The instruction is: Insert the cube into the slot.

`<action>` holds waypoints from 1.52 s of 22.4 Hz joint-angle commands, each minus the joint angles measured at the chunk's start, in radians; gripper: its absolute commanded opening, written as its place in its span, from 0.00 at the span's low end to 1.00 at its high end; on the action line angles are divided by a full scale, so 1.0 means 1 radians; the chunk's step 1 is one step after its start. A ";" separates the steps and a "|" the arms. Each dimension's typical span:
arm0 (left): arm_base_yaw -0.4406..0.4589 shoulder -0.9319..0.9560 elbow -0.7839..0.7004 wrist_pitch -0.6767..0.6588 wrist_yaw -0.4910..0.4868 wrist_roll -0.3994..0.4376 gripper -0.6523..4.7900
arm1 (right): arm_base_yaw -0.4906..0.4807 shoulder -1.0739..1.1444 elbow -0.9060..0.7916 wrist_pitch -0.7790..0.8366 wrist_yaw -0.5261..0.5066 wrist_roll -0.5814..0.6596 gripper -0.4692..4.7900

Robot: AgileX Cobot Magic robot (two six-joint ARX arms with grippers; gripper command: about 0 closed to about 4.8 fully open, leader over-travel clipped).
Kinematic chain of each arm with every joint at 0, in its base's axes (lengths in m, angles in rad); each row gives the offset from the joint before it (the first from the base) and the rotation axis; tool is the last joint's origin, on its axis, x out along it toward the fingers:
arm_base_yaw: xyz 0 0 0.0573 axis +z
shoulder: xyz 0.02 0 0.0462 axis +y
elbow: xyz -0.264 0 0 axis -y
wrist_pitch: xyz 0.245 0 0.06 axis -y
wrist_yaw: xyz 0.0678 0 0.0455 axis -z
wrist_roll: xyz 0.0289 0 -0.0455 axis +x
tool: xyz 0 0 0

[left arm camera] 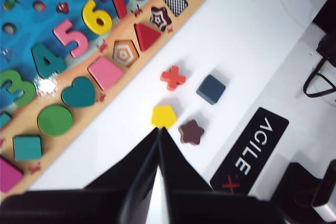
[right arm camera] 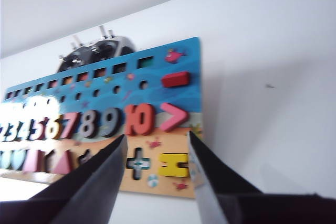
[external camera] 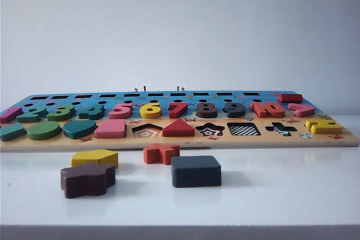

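Note:
The cube (external camera: 196,171) is a flat dark navy block lying on the white table in front of the puzzle board (external camera: 180,141). The slot (external camera: 243,130) is the checkerboard square recess in the board's front row, between the star and cross recesses. In the left wrist view my left gripper (left arm camera: 158,129) is shut and empty, its tips at the yellow pentagon's (left arm camera: 164,116) edge, with the cube (left arm camera: 211,88) a short way beyond and the slot (left arm camera: 175,1) further off. My right gripper (right arm camera: 156,141) is open and empty above the board's right end; the slot is hidden there.
Beside the cube lie an orange cross piece (external camera: 161,153), the yellow pentagon (external camera: 95,158) and a dark brown star-like piece (external camera: 88,179). A radio controller (right arm camera: 94,52) sits behind the board. A black AgileX plate (left arm camera: 251,150) and cables (left arm camera: 320,77) lie off to one side.

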 commanded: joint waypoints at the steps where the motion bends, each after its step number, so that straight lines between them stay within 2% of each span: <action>1: -0.001 0.002 0.006 0.053 0.009 0.007 0.15 | 0.002 0.075 0.068 0.002 -0.190 -0.032 0.61; 2: -0.001 0.002 0.006 0.058 0.009 0.007 0.15 | 0.002 0.103 0.094 -0.008 -0.249 -0.058 0.63; 5: -0.001 0.002 0.006 0.058 0.009 0.007 0.15 | 0.014 0.172 0.163 -0.066 -0.330 -0.128 0.67; 10: -0.001 0.002 0.004 0.069 0.009 0.007 0.15 | 0.156 0.318 0.322 -0.269 -0.351 -0.398 0.68; 13: -0.001 0.002 0.003 0.069 0.009 0.006 0.15 | 0.347 0.446 0.439 -0.415 -0.275 -0.578 0.68; 19: -0.001 0.001 0.003 0.072 0.008 0.007 0.15 | 0.620 0.571 0.521 -0.491 -0.070 -0.713 0.68; 23: -0.001 0.000 0.003 0.073 0.008 0.007 0.15 | 0.853 0.678 0.569 -0.516 0.192 -0.807 0.68; 26: -0.001 0.000 0.003 0.072 0.008 0.007 0.15 | 0.925 0.732 0.584 -0.509 0.277 -0.810 0.68; 34: -0.001 0.000 0.003 0.073 0.008 0.007 0.15 | 0.961 0.874 0.589 -0.494 0.262 -0.810 0.68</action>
